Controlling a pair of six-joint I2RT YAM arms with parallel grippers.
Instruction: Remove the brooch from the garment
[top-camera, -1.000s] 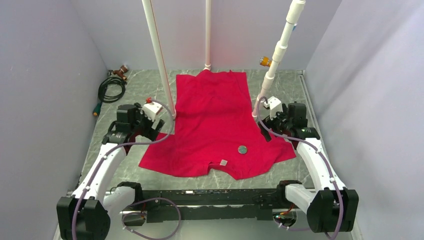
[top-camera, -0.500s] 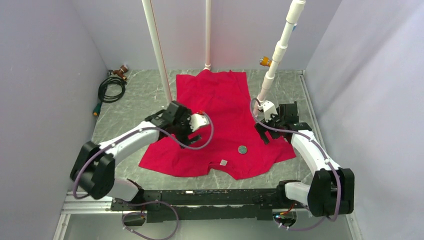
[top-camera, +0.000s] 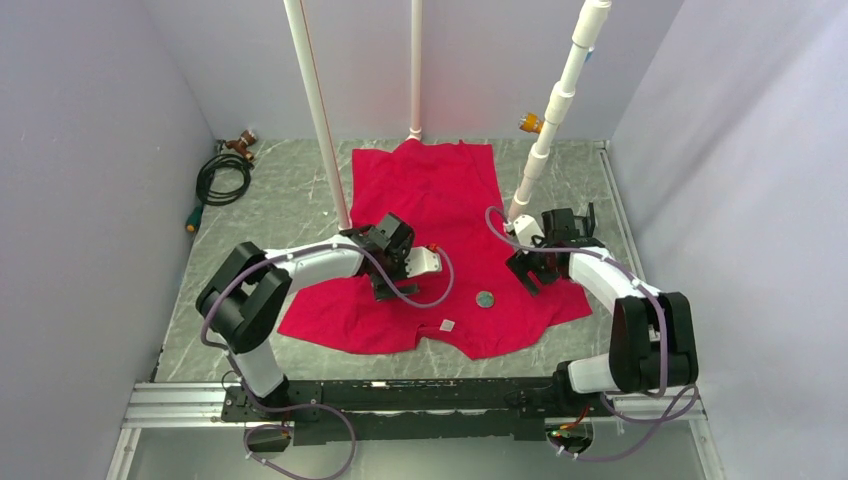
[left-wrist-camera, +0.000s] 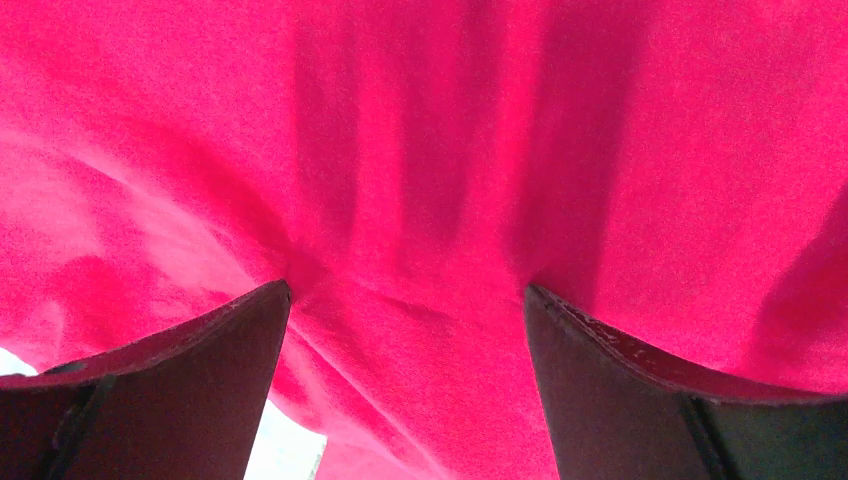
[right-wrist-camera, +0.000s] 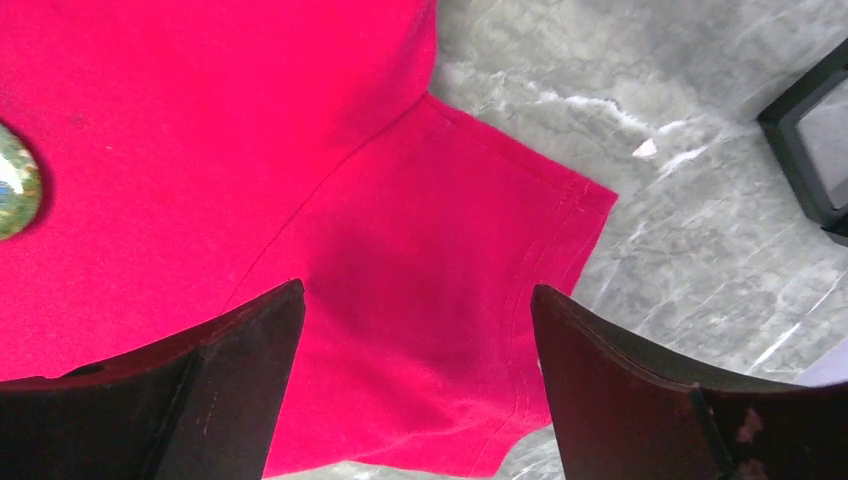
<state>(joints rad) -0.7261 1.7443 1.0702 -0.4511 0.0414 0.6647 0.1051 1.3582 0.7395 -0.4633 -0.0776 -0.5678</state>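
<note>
On the grey marble table, your garment lies flat from the far edge down toward the near edge, neckline nearest the arms. Nothing of the removal is done yet.

Your left gripper hangs low over the shirt's left half, its fingers spread wide with only red cloth between them and nothing held. Whether they touch the fabric cannot be told.

Your right gripper hovers over the sleeve by the shirt's right edge, equally wide open and empty. Its wrist view looks down on the sleeve hem and bare table.

The brooch sits on the chest, right of the collar and toward the near edge. It lies between the two grippers, nearer the right one, and shows only at the left margin of the right wrist view. The white label lies just below and left of it.

By the look of it, closing in, gripping the disc and freeing it all remain.
</note>
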